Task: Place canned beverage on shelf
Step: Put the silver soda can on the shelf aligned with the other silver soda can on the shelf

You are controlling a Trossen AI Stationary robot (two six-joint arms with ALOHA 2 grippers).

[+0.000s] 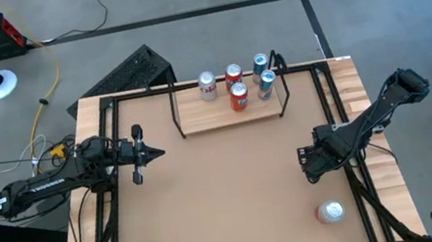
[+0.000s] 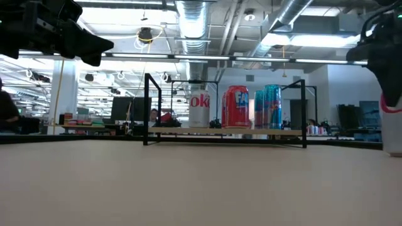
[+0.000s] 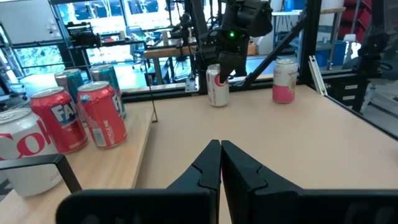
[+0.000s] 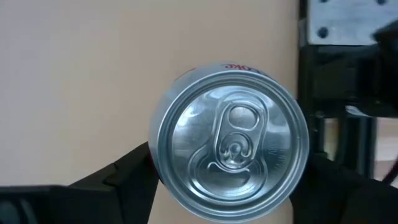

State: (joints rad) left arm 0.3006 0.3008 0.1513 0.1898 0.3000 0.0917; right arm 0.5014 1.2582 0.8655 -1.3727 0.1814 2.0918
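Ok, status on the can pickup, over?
Right end effector closed on upright can, fingers either side, can on the table. Left end effector shut, waiting table-left. Shelf holds five cans, front strip bare.

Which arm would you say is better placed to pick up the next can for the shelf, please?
The right. Its pincer is at the can behind the near-right one, fingers closed on either side. The left pincer is shut, hovering mid-left, far from both loose cans.

Red cans (image 1: 235,85), blue cans (image 1: 263,74) and a white can (image 1: 208,86) on light-wood shelf (image 1: 224,116) with black uprights.
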